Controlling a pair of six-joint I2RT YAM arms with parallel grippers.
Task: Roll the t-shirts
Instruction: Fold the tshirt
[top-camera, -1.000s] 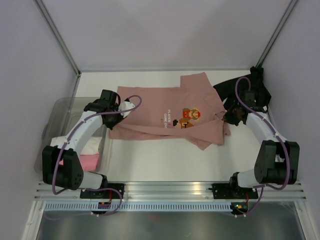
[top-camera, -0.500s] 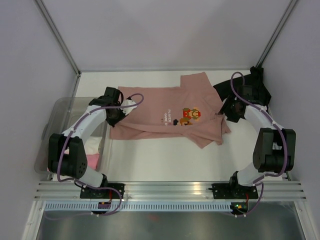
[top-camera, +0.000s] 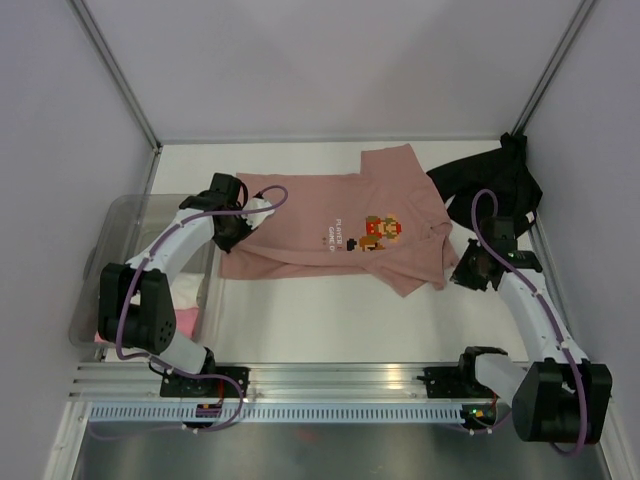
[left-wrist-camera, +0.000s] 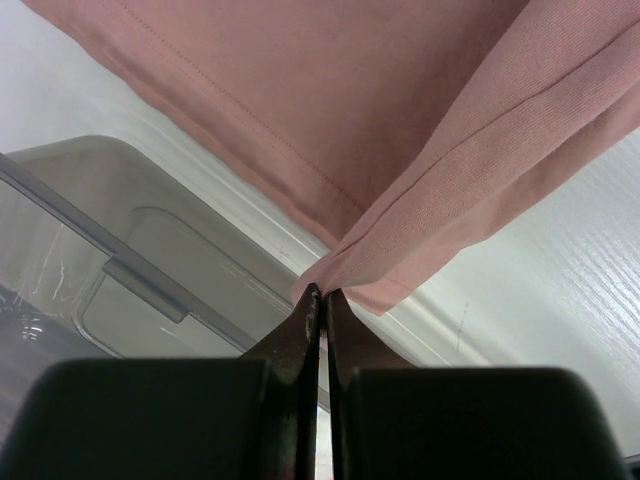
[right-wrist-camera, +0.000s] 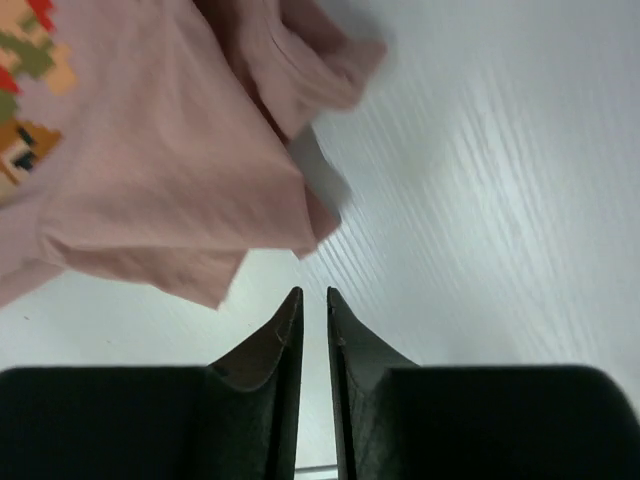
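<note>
The white, faintly grained table (top-camera: 330, 320) filled mid-frame. Across its upper centre lay the salmon-pink t-shirt (top-camera: 300, 210), a soft knit, partly folded, with a pixel print. A translucent grey plastic bin (top-camera: 120, 225) sat at left, and a crumpled black t-shirt (top-camera: 495, 175) at upper right. The left gripper (left-wrist-camera: 320, 296) was pressed together, pinching the pink shirt's stitched hem. The right gripper (right-wrist-camera: 313, 296) stood slightly parted and empty by the shirt's right edge.
</note>
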